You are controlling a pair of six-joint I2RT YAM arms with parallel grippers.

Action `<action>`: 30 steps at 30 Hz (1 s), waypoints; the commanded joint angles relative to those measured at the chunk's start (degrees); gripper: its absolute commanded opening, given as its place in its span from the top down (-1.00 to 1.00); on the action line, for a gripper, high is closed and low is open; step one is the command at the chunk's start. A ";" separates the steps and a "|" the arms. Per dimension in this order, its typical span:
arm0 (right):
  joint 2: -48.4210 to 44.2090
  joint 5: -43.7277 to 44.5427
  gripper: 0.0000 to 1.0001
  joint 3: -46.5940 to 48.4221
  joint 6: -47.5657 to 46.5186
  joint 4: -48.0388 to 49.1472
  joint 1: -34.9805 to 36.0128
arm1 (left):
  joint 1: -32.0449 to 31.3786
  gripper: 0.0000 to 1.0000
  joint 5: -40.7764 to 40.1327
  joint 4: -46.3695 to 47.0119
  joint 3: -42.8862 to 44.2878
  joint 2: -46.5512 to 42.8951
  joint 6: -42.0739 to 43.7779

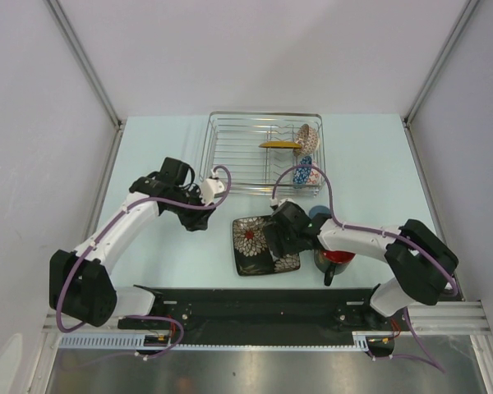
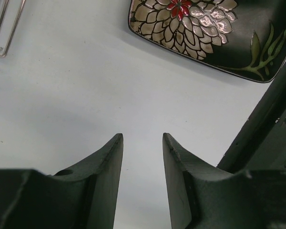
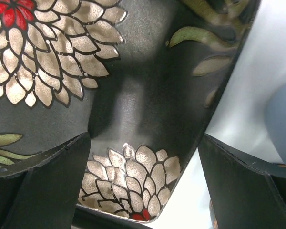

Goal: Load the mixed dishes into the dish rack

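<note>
The silver wire dish rack (image 1: 230,156) stands at the back middle. Its right end holds a pinkish-beige bowl (image 1: 306,137), a blue patterned bowl (image 1: 304,171) and a yellow-faced dish on edge (image 1: 281,144). A dark square plate with white and red flowers (image 1: 255,246) lies flat on the table in front of the rack. My right gripper (image 1: 278,234) is open low over the plate's right part; in the right wrist view (image 3: 145,138) its jaws stand either side of a plate corner (image 3: 143,71). The dark mug with red inside (image 1: 335,261) sits partly under the right arm. My left gripper (image 1: 199,220) is open and empty, left of the plate (image 2: 205,24).
A blurred blue-grey shape (image 3: 281,119) shows beyond the plate's edge in the right wrist view; I cannot tell what it is. Rack wires (image 2: 5,28) show at the left wrist view's top left. White walls and metal posts enclose the table. A black rail (image 1: 255,300) runs along the front.
</note>
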 commanded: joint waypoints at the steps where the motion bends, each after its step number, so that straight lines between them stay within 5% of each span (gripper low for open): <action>1: 0.52 -5.32 -0.97 -0.05 -0.98 4.26 0.03 | -0.29 0.12 -0.38 1.35 -0.95 -1.90 2.31; 12: 5.52 -14.31 -0.98 1.80 -1.25 8.39 -1.64 | -0.73 0.13 -9.87 -1.99 -10.79 -3.74 11.63; 20: 17.47 -26.00 -0.95 7.41 -0.02 9.90 -3.22 | -5.28 0.13 -9.26 -6.82 -9.04 -4.09 10.06; 30: 19.41 -23.99 -0.97 9.71 -2.30 5.06 -2.60 | -12.68 0.13 -7.85 -11.92 -10.35 -2.87 6.45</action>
